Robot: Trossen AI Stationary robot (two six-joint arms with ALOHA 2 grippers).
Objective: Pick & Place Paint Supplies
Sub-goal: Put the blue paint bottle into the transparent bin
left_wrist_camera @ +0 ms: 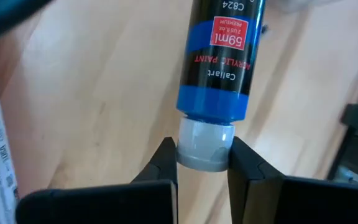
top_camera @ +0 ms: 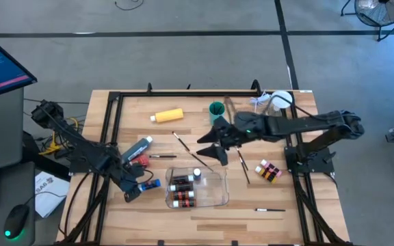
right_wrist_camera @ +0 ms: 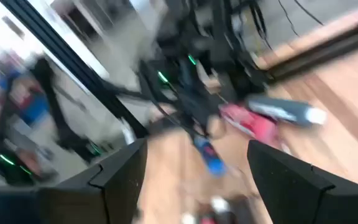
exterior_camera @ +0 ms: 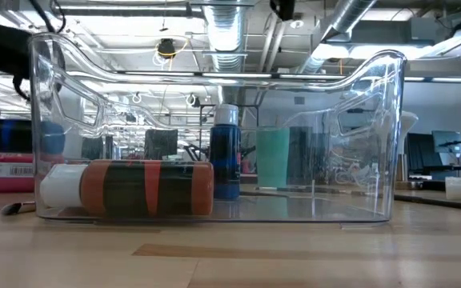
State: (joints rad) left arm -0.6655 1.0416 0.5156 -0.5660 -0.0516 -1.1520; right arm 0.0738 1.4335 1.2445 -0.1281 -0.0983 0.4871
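A blue paint tube [top_camera: 149,184] lies left of the clear tray [top_camera: 219,198], and my left gripper [top_camera: 133,193] is shut on its cap end. My right gripper [top_camera: 209,145] hovers open and empty above the brushes [top_camera: 183,143] in the middle of the table, beyond the tray. The tray holds brown-red bottles [top_camera: 182,198] lying on their sides [exterior_camera: 146,188] and a blue white-capped bottle [exterior_camera: 225,156] standing upright. A grey tube [top_camera: 139,146] and a red tube [top_camera: 138,160] lie near the left arm. A yellow bottle [top_camera: 167,115] lies at the far side. My left gripper pinches the blue tube's grey-white cap [left_wrist_camera: 205,144] between its two fingers [left_wrist_camera: 166,163], one on each side. The fingers slant down from the table's left, in line with the tube. The tube [left_wrist_camera: 219,56] points away from the fingers; whether its far end rests on the table I cannot tell.
A teal cup [top_camera: 216,109] stands at the far side near the right arm. Small bottles [top_camera: 268,171] sit at the right, with two brushes [top_camera: 242,166] beside them and another [top_camera: 270,210] near the front edge. A black frame [top_camera: 115,102] borders the tabletop.
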